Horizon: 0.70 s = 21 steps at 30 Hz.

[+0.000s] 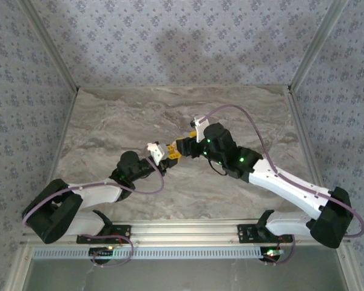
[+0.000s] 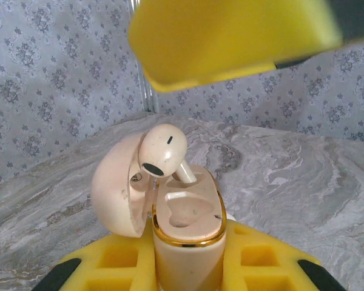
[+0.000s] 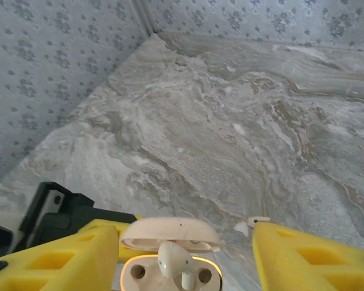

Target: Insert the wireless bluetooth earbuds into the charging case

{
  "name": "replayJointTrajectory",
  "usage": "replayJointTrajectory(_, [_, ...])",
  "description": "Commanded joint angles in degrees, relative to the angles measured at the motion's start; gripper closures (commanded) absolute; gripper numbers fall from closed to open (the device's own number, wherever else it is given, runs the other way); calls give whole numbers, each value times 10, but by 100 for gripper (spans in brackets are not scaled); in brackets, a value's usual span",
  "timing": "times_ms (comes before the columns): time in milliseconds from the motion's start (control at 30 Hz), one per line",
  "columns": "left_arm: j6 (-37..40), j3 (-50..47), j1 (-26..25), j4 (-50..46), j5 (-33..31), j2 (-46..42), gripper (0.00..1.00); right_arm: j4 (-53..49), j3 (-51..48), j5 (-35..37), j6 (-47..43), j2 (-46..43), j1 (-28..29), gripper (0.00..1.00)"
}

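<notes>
At the centre of the marbled table (image 1: 242,109), the two grippers are standing tip to tip. The left gripper (image 1: 159,153) is clamping the cream charging case (image 2: 186,248) upright between its yellow fingers (image 2: 115,260), the jaws drawn narrow against the case body. In the left wrist view the lid (image 2: 116,193) is standing hinged open to the left, and the gold-rimmed top of the case is facing the camera. One whitish earbud (image 2: 162,148) is sitting stem-down in one socket, its stem partly in and its bulb leaning out above the rim. The other socket (image 2: 181,215) is showing its bare hollow. The right gripper (image 3: 187,242) is hovering just over the case with its jaws parted wide, one yellow finger standing on each side and clear of the earbud. A small whitish piece (image 3: 258,221) is showing just beside the tip of that gripper's right-hand finger. It is too small to identify.
</notes>
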Motion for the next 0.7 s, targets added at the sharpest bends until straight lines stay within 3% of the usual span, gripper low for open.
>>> replayJointTrajectory(0, [7, 8, -1, 12, 2, -9, 82, 34, -8, -78, 31, -22, -20, 40])
replayJointTrajectory(367, [5, 5, -1, 11, 11, -11, 82, -76, 42, -117, 60, 1, -58, 60])
replayJointTrajectory(667, [6, 8, -1, 5, 13, -14, 82, -77, 55, -140, 80, 34, -69, 45])
